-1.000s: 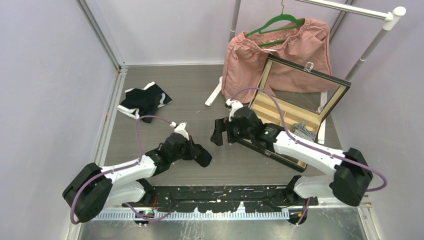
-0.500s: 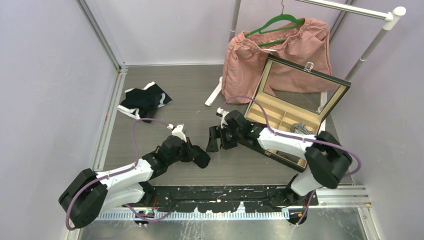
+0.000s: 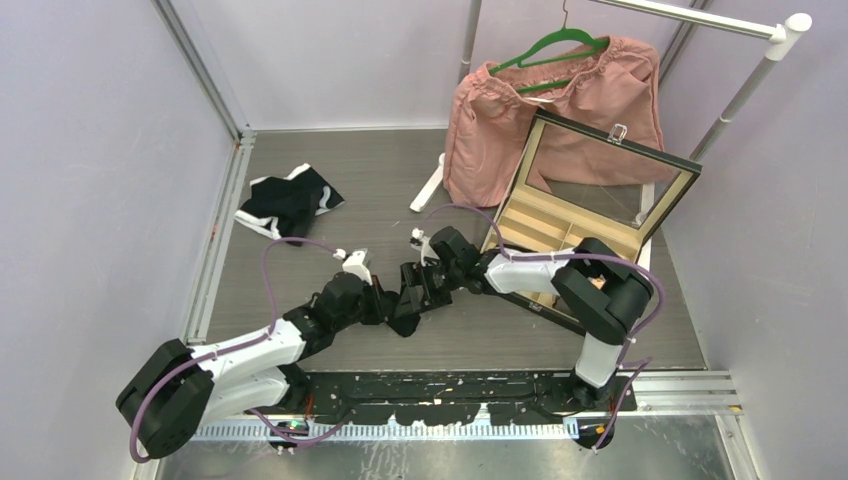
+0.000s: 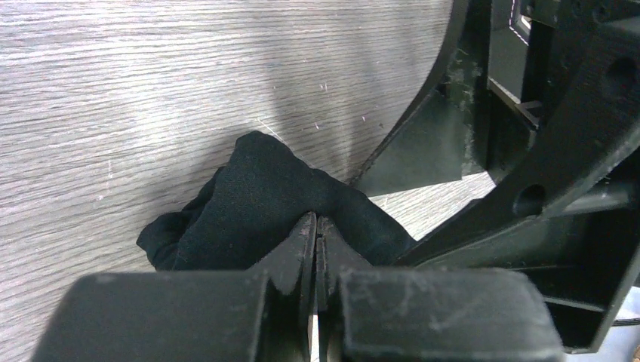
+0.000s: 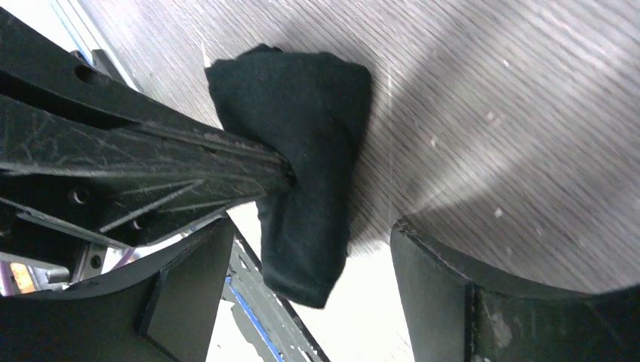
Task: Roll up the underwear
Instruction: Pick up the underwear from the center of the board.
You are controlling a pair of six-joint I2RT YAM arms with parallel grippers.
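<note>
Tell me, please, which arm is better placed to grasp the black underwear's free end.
Right: the open right fingers straddle the free end of the black underwear, while the left fingers are shut on it.

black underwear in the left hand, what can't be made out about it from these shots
- Top external: the black underwear is mostly covered by the left hand and right hand; its shape is unreadable.
- Left wrist: its near part sits behind the left hand's shut fingers; the right hand blocks the right side.
- Right wrist: the left hand's fingers cover one edge; rolled or just bunched, cannot tell.
</note>
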